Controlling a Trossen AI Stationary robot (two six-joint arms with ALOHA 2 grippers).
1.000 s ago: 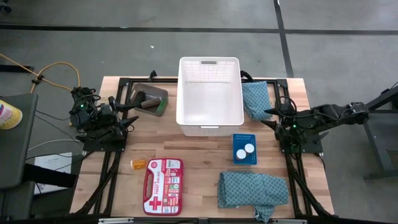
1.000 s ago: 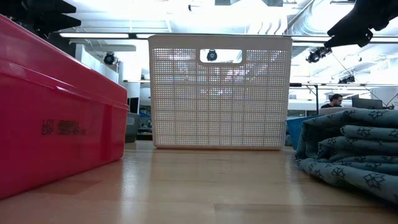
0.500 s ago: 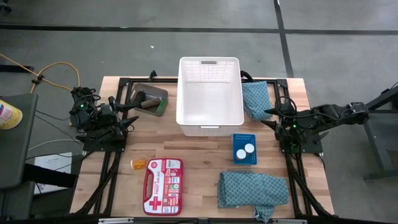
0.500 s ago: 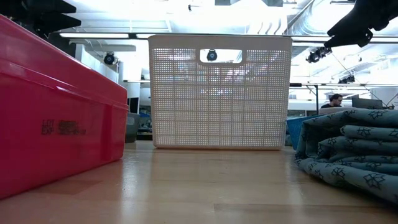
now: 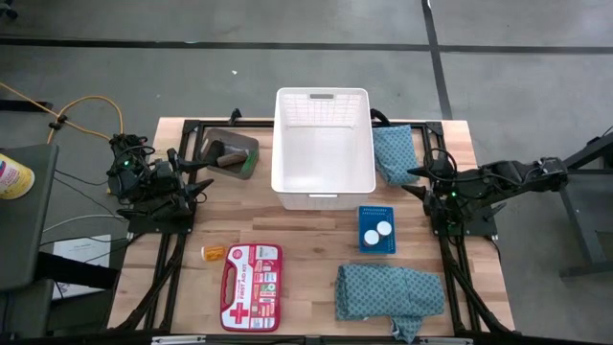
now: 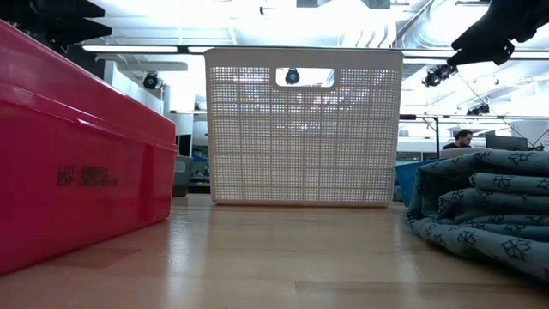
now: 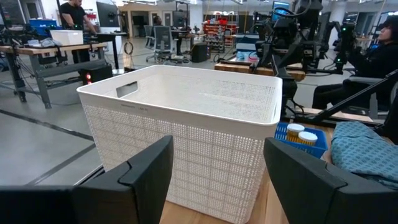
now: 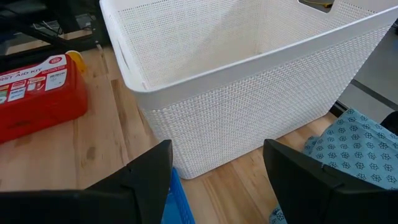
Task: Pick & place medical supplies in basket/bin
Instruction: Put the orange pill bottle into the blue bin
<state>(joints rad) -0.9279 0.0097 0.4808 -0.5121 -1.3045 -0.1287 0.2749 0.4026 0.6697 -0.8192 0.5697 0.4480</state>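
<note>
The white latticed basket point(image 5: 323, 149) stands at the table's middle far side. Left of it is the small grey bin point(image 5: 233, 153), holding dark rolls and a green piece. One teal cloth point(image 5: 393, 153) lies against the basket's right side, and another point(image 5: 388, 290) lies near the front edge. Two white caps sit on a blue tray point(image 5: 376, 241). An orange bottle point(image 5: 212, 252) lies beside the red kit. My left gripper point(image 5: 203, 185) hovers open left of the basket, facing it point(image 7: 217, 177). My right gripper point(image 5: 412, 179) hovers open to the basket's right point(image 8: 217, 177). Neither holds anything.
A red first-aid kit point(image 5: 251, 273) lies flat at the front left and fills the left of the low view point(image 6: 77, 146). Bare wood shows between the kit, the tray and the basket. People and workbenches show in the room beyond.
</note>
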